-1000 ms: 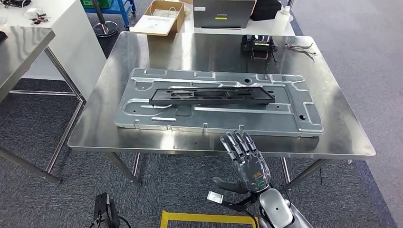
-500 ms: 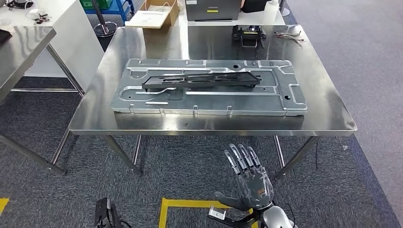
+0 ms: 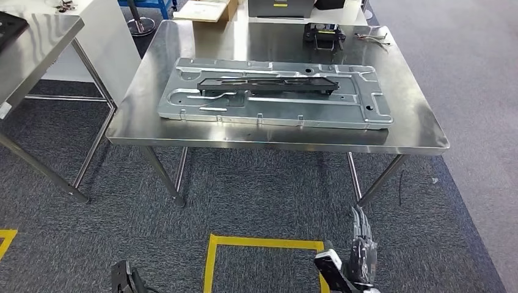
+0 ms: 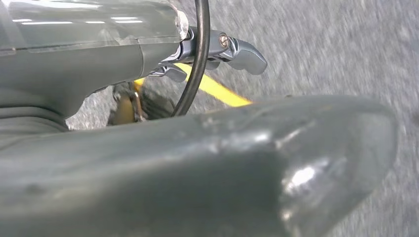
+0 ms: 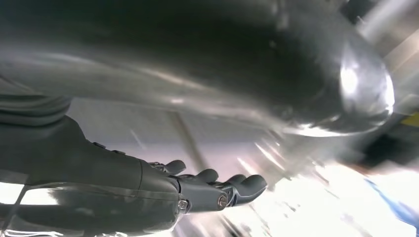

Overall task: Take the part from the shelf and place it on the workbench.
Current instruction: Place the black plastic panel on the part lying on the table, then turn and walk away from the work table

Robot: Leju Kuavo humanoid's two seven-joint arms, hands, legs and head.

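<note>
Right hand (image 3: pixel 361 253): my fingers (image 5: pixel 217 190) straight, slightly apart, holding nothing, low over carpet.
Left hand (image 4: pixel 197 163): blurred close-up; finger spread unreadable.
Part (image 3: pixel 267 85): on plate (image 3: pixel 275 110), workbench (image 3: pixel 278 137) far ahead.

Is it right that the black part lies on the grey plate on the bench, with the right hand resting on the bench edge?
Not quite. The head view shows the right hand low over the carpet, apart from the bench. The black part does lie on the grey plate.

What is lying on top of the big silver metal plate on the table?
A long black part lies flat on the metal plate, along its middle. Whatever is directly beneath the black part is covered.
</note>
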